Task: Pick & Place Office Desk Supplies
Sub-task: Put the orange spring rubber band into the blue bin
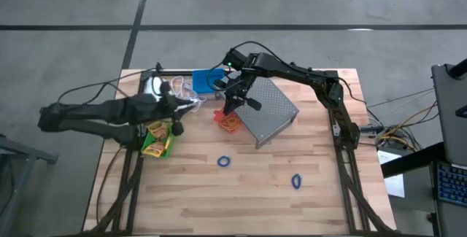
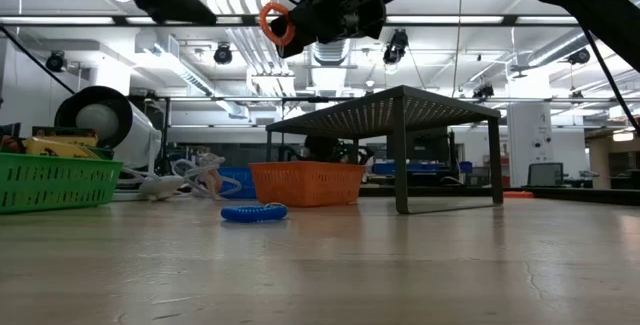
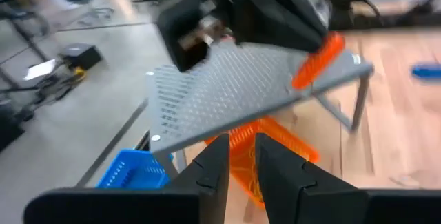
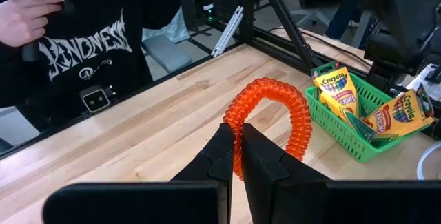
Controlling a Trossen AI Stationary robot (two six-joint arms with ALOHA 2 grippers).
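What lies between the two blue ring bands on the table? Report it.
Nothing: the high view shows only bare table between the left blue band and the right blue band.

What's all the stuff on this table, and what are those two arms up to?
Green bin: one, table's left side, holding two yellow-and-green crayon boxes.
Orange bin: one, centre, beside the rack.
Blue bin: one, far edge.
Grey rack: one, perforated metal, centre-right.
Blue ring bands: two, lying on the near half of the table.
Orange ring band: one, held in the air.
White roll: one, far left corner, with white cord.
Person: one, dark shirt, at the table's near edge.
Right gripper: shut on the orange ring band, above the orange bin.
Left gripper: over the white cord, empty.
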